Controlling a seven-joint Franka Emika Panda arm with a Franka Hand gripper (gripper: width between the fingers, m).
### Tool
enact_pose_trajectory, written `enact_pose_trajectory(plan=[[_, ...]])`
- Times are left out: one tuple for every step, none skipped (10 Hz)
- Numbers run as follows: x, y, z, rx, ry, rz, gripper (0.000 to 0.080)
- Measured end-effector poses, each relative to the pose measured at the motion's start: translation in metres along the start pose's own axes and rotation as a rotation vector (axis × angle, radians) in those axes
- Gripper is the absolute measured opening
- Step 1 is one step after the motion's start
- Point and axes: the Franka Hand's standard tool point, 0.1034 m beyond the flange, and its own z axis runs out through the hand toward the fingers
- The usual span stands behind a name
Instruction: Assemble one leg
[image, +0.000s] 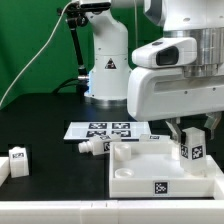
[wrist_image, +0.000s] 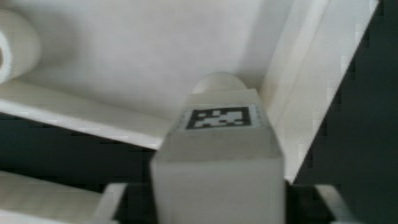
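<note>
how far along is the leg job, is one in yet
Done: one leg is off the table, gripped upright in the jaws. In hand: it stands in the socket at the corner of the white panel on the exterior view's right. Left: screwing it fully in. A loose leg lies on the table by the marker board.

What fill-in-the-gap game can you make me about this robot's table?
The pincer grips a short white plastic leg that stands ____, not lying down. A second white leg lies on the ____ tabletop. The big square tray-like panel is ____ in colour.
Missing words: upright, black, white.
</note>
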Motion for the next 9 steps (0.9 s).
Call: enact_pose_trajectory(plan=[[0.0001, -0.0001, 0.0000, 0.000, 0.000, 0.009, 0.0285], [0.0001, 0.0000, -0.0001, 0.000, 0.000, 0.027, 0.0285], [0.0001, -0.0001, -0.0001, 0.000, 0.000, 0.027, 0.0285], [0.0001, -0.0004, 0.0000, 0.003, 0.001, 0.099, 0.0285], [0.0001, -0.0004, 0.0001, 0.003, 0.000, 0.185, 0.0285], [0.0001, -0.0004, 0.0001, 0.003, 0.000, 0.238, 0.0285], [0.0001, -0.0008, 0.0001, 0.004, 0.000, 0.301, 0.0285], [-0.0004, -0.0024, 0.0005, 0.010, -0.001, 0.432, 0.0285], [-0.0010, -0.0037, 0.0007, 0.011, 0.008, 0.542, 0.0285]])
